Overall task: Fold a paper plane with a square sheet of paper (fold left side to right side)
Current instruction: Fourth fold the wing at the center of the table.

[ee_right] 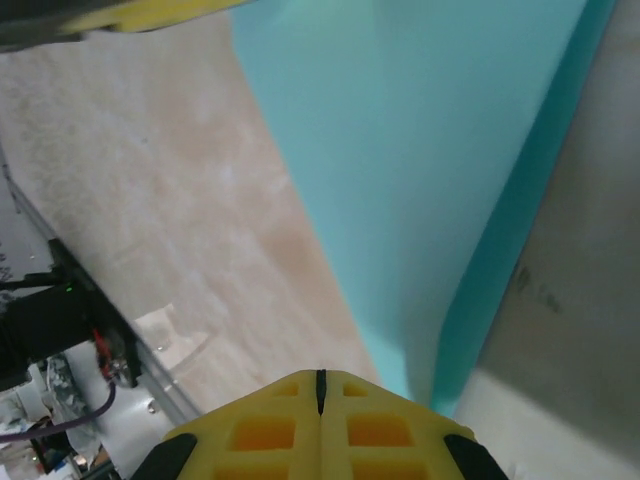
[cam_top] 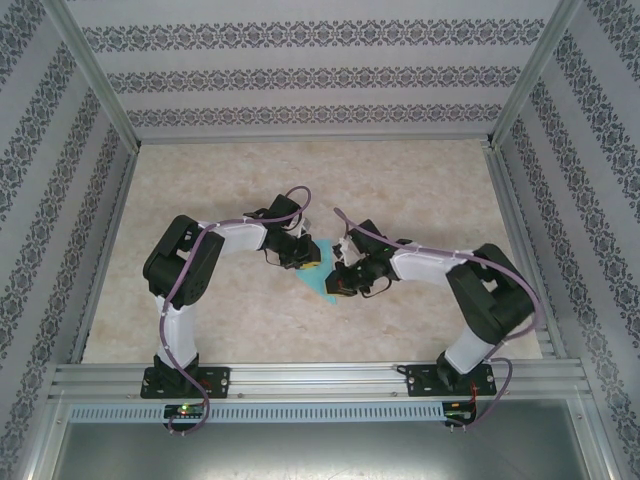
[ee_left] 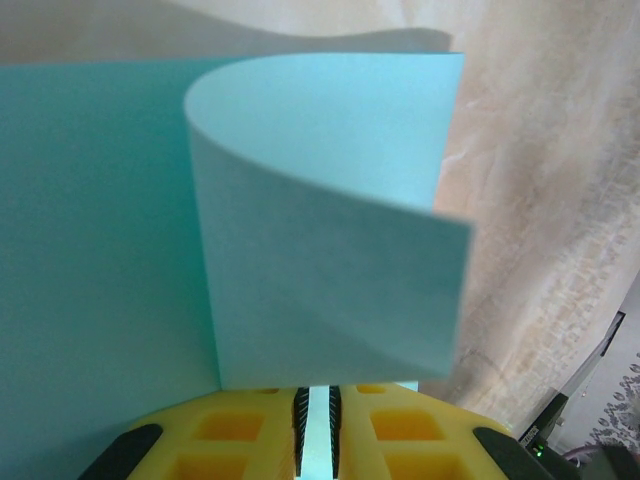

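Turquoise paper (cam_top: 320, 278) at table centre, with a gripper at either side.

Left wrist view: the left gripper (ee_left: 316, 440) is part open at the paper (ee_left: 100, 250), and a thin strip of the sheet shows between its yellow fingers (ee_left: 230, 435). Beyond them a part bends up off the flat sheet in a loose curl, with its free edge toward 3 o'clock. Right wrist view: the right gripper (ee_right: 320, 395) has its jaws pressed together along a closed seam. The paper (ee_right: 420, 150) begins just off the fingertips at 1 o'clock and runs away toward 12, one edge doubled; whether the tips nip it cannot be told. Overhead: the left gripper (cam_top: 303, 256) stands at 10 o'clock of the paper and the right gripper (cam_top: 341, 279) at 4 o'clock, on the marbled table (cam_top: 420, 190).
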Action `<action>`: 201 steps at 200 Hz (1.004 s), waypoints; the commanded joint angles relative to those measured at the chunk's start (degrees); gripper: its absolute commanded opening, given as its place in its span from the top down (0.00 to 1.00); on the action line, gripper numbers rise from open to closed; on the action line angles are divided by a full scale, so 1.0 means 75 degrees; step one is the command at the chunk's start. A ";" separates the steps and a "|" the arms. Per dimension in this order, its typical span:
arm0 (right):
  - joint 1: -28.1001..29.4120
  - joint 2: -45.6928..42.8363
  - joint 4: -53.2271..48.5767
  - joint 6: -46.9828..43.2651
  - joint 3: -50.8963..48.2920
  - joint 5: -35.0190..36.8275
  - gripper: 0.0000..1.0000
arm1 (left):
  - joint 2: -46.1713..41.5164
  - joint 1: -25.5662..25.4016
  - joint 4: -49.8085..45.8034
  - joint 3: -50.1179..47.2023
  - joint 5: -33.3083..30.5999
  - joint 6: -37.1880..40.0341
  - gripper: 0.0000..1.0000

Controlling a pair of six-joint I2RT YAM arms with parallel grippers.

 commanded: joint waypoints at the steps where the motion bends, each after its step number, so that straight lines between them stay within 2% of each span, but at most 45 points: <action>1: -0.0039 0.0344 0.0180 0.0173 0.0152 0.0382 0.98 | 0.0280 -0.0109 -0.0740 -0.0163 -0.0562 0.0128 0.81; 39: -0.0261 0.0609 0.0516 0.0382 -0.0221 0.0527 0.99 | 0.0262 -0.0112 -0.0727 -0.0129 -0.0560 0.0148 0.80; 74: -0.0226 0.0920 -0.0354 -0.0106 -0.0224 0.0851 1.00 | 0.0284 -0.0042 -0.0811 0.0097 -0.0656 0.0369 0.80; 135: -0.0200 0.0896 -0.0504 -0.0224 -0.0657 0.0793 1.00 | 0.0628 0.0522 -0.0881 0.0829 -0.0898 0.1101 0.80; 201: -0.0203 0.0680 -0.0270 -0.0114 -0.0892 0.0661 1.00 | 0.0767 0.1226 -0.0260 0.1044 -0.0958 0.1621 0.81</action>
